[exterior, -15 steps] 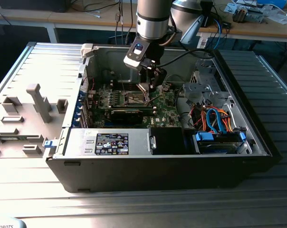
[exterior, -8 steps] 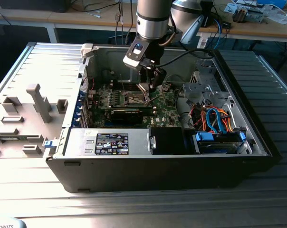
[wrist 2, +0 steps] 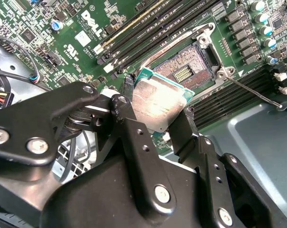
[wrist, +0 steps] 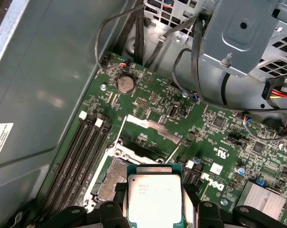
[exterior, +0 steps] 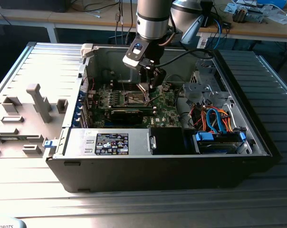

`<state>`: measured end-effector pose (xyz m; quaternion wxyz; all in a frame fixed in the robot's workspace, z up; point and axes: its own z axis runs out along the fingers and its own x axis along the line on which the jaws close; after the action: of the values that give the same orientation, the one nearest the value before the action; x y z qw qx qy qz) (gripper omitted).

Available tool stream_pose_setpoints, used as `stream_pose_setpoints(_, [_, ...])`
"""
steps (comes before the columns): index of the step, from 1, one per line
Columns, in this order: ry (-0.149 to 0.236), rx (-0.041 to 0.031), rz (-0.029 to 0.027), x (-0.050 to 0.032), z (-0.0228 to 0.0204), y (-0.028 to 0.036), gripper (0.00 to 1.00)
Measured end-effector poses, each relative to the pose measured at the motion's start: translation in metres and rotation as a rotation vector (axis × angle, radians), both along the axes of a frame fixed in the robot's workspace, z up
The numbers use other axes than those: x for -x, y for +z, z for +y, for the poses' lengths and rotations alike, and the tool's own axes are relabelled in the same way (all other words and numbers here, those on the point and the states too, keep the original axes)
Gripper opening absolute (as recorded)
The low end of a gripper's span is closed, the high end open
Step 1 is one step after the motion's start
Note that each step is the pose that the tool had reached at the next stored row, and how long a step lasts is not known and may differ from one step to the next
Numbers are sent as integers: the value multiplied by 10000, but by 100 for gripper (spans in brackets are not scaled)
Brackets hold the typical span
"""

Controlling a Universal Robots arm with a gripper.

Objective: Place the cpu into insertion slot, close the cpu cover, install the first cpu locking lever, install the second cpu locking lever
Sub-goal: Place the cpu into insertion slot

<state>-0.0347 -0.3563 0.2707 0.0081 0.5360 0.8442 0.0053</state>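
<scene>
Lab: cluttered workbench [exterior: 272, 29], open computer case [exterior: 157, 172].

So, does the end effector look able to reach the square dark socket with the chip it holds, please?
Probably yes: the end effector holds the small silver-grey square chip close above the silver-rimmed dark socket, which lies uncovered, nothing between them.

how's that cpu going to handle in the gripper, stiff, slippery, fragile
The cpu looks like a thin flat plate with a metal face, so it is probably rigid and light. The gripper pinches only its thin edges, so it could slip or twist. Its thin green edge may chip if knocked against the insertion slot rim.
</scene>
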Motion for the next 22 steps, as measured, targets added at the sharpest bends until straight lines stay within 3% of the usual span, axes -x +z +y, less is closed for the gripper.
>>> stream_pose_setpoints(22, [-569,23,0,0,0,0,54])
